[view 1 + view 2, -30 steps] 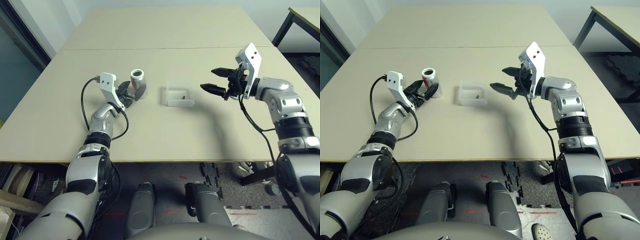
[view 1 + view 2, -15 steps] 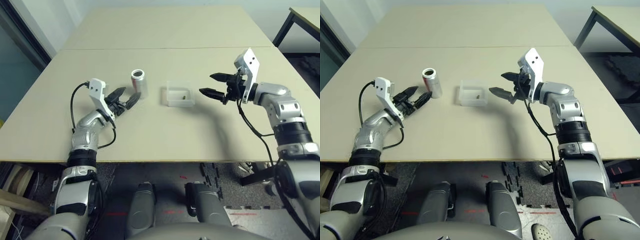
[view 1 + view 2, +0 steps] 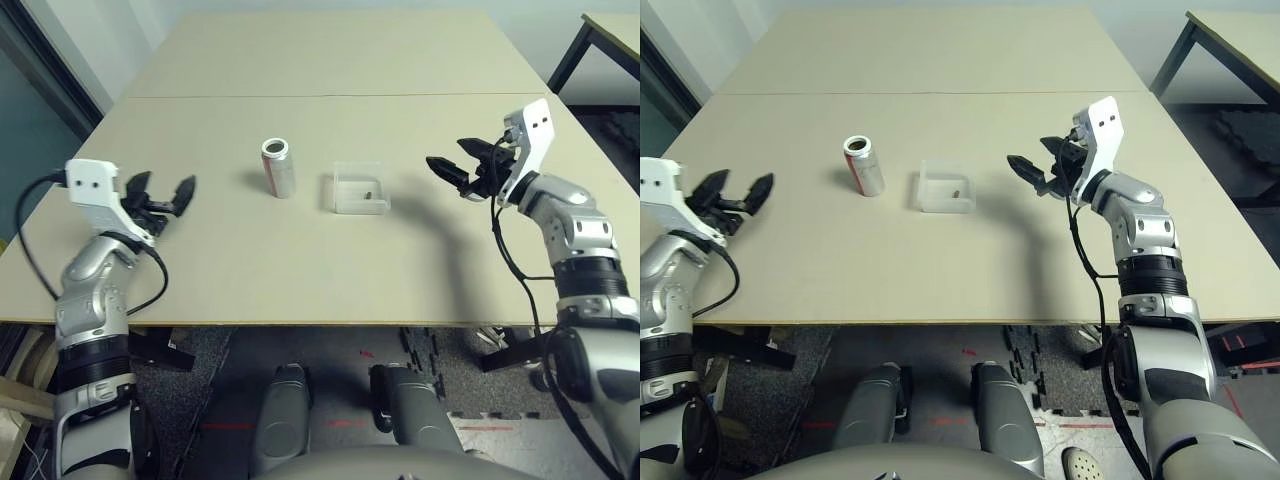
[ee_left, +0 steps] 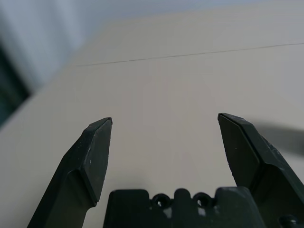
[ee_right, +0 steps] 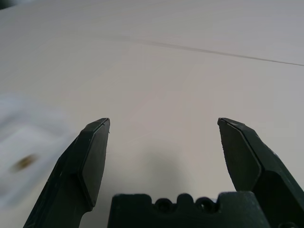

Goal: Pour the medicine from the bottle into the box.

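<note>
Both grippers spread wide, holding nothing; pill already in the box

The bottle [image 3: 277, 167] stands upright, well clear of the left gripper [image 3: 160, 193]; light, smooth metal, best gripped mid-body. The medicine [image 3: 368, 193] lies inside the box [image 3: 359, 187], near the right gripper [image 3: 458, 170].

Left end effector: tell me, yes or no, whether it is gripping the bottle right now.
No. The left end effector hangs open near the table's left edge, well apart from the bottle, which stands alone beside the box.
</note>
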{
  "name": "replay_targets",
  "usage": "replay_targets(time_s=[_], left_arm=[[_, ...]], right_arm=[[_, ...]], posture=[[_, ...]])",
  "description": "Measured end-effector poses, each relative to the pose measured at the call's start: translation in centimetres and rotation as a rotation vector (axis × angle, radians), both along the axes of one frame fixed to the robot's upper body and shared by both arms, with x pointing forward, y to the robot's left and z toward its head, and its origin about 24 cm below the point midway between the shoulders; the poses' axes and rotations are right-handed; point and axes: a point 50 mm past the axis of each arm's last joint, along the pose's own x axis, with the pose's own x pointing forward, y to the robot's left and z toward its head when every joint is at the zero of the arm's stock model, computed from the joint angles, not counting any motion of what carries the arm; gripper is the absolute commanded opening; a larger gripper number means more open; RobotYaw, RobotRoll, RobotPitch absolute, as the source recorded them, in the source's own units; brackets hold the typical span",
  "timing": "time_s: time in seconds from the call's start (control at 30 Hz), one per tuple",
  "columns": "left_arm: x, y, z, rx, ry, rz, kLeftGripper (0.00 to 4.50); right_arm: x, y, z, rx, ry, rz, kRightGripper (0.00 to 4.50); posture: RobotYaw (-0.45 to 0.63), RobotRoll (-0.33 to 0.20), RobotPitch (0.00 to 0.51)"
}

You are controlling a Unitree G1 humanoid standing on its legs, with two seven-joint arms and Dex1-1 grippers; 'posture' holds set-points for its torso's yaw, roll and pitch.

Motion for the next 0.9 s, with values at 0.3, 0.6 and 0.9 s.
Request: replay_targets(time_s=[0.3, 0.6, 0.9], left_arm=[[0.8, 1.3, -0.8, -0.045, -0.049, 0.151, 4.47], [0.5, 2.8, -1.4, -0.041, -0.047, 0.245, 4.47], [0.8, 3.2, -1.2, -0.039, -0.069, 0.279, 4.47]], right_arm=[[-1.0, -5.0, -0.7, -0.036, -0.121, -0.551, 4.50], [-1.9, -6.2, -1.9, -0.057, -0.109, -0.666, 4.50], [-2.6, -6.8, -2.7, -0.074, -0.091, -0.681, 4.50]], posture=[[0.04, 0.000, 0.134], [0.02, 0.000, 0.135], [0.02, 0.000, 0.136]])
